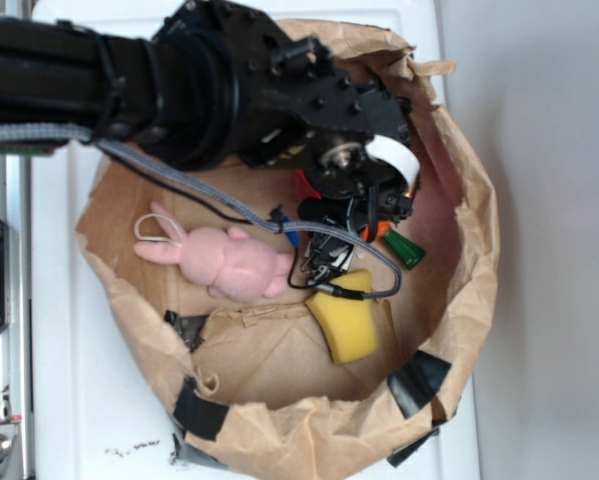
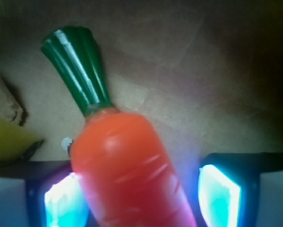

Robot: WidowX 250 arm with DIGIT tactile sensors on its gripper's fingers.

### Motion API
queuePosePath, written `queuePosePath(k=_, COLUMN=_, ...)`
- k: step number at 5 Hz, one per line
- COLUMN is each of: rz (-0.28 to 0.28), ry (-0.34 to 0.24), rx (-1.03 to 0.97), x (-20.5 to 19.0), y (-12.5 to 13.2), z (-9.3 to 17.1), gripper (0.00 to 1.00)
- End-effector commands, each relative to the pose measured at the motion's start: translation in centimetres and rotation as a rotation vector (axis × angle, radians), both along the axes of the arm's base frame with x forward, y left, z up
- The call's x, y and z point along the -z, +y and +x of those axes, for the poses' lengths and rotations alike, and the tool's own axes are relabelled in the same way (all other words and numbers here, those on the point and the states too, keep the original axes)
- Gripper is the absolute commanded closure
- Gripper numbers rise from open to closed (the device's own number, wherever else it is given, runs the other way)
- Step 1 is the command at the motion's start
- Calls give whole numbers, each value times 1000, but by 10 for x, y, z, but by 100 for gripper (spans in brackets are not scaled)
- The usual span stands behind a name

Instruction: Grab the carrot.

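- The exterior camera looks straight down on my arm [image 1: 179, 80] and the paper bag [image 1: 459, 330] from well above.
- My wrist camera rides just behind my pincer [image 2: 141, 198], facing down at the bag floor, very close.
- Both views share the carrot [image 2: 127, 170], its green stem at right of centre in the exterior view.

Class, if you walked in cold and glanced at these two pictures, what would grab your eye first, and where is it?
In the wrist view, the bright orange carrot with its green stem fills the frame, lying between the glowing gripper fingers. In the exterior view, the black arm reaches into a brown paper bag, where a pink plush bunny and yellow sponge lie.
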State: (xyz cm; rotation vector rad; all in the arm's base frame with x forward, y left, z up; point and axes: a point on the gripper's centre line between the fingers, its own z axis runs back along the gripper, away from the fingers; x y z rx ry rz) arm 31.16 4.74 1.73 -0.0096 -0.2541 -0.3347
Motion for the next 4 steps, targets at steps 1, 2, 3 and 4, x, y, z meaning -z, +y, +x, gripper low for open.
queuePosePath(k=1, rz=-158, ry=68, rx=-1, x=-67, y=-13, z=-15, gripper=100)
queuePosePath(k=2, rz=-213, ry=74, rx=-38, x=-106, y=-16, z=-24, gripper=100)
queuePosePath(k=3, rz=-217, ry=33, rx=-90, x=-126, y=-20, z=-31, gripper=100)
queuePosePath(k=4, rz=-197, ry=11, rx=-147, x=-132, y=-24, z=-36, gripper=100)
